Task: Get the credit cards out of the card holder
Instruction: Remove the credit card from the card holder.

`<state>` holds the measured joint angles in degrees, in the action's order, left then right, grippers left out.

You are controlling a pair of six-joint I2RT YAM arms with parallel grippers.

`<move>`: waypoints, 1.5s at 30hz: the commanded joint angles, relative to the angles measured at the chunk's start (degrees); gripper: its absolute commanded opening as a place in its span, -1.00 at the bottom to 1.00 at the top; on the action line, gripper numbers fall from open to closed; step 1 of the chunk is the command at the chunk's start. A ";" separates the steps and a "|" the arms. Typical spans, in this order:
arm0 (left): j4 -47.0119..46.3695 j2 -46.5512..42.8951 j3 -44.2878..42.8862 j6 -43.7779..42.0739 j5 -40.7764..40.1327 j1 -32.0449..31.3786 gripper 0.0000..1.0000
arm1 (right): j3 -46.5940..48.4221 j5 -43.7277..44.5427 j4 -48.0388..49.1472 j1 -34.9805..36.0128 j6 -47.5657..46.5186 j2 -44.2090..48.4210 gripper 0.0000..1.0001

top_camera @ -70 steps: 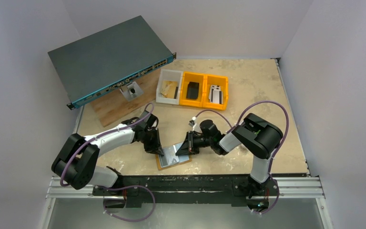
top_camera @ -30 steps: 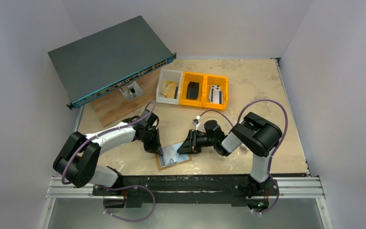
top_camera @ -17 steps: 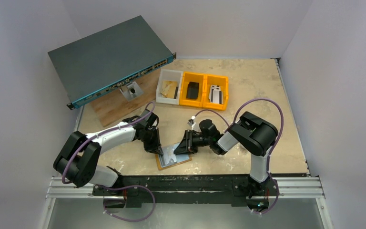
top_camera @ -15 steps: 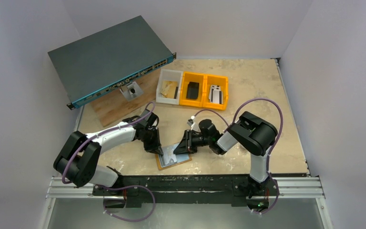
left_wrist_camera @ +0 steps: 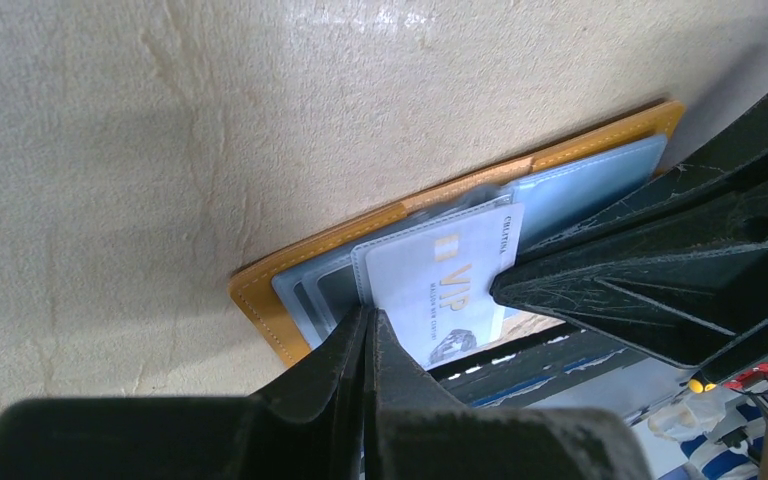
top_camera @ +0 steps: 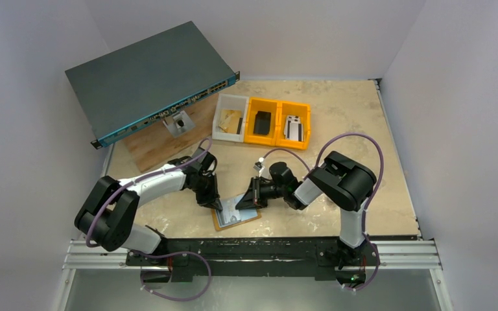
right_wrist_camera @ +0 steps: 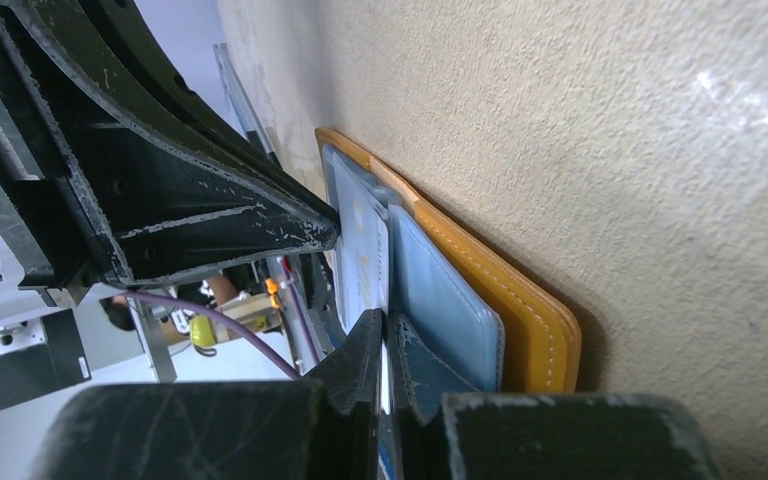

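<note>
— What has changed?
— The right hand (top_camera: pixel 243 203) has closed. Its fingers pinch the edge of the white card (left_wrist_camera: pixel 440 290) that sticks out of the card holder (top_camera: pixel 235 219).
— And the holder?
— It lies open on the desk (top_camera: pixel 350 129). The left hand (left_wrist_camera: pixel 367 318), closed and empty, presses its tips on the holder's left end.

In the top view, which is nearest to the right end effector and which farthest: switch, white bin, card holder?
1. Card holder, at the right end effector, near edge.
2. White bin, farther back, mid-table.
3. Switch, far left corner.
</note>
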<state>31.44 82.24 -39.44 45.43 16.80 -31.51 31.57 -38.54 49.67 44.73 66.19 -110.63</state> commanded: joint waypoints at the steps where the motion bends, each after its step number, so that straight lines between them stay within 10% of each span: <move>1: 1.97 3.51 1.66 -1.01 -7.47 0.05 -1.00 | -1.01 1.12 -1.32 -0.15 -1.25 2.22 -1.00; 45: 2.61 2.60 1.70 -1.34 -7.93 0.07 -1.00 | -3.78 6.08 -17.18 -7.36 -13.19 12.00 -0.81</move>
<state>31.62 82.87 -39.86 45.93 16.93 -31.51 26.98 -32.69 34.83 38.20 56.88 -98.52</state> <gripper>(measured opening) 0.003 0.040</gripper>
